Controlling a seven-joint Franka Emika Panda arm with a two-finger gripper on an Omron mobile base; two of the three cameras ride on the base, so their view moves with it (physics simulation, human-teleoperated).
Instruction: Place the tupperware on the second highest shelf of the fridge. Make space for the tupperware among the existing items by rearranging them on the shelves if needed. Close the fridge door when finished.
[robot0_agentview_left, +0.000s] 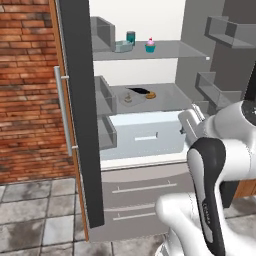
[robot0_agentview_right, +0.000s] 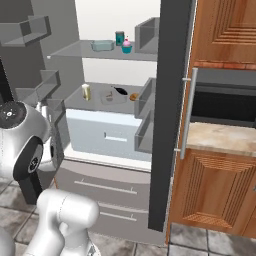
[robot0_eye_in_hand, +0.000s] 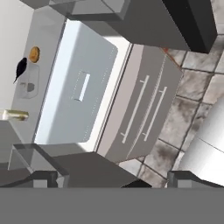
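Tupperware (robot0_agentview_right: 114, 96) sits on the second highest shelf (robot0_agentview_left: 167, 92), right above the white drawer (robot0_agentview_left: 145, 134). Fingers (robot0_eye_in_hand: 107, 178) are wide open and hold nothing, out in front of the fridge (robot0_agentview_right: 172, 100). So the box looks put away. Both doors are open and need closing. No writing can be read.

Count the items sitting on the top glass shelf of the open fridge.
3: a translucent box at the left, a dark teal can behind, and a pink-frosted cupcake at the right, as the right base view shows them. Nothing seems hidden behind them.
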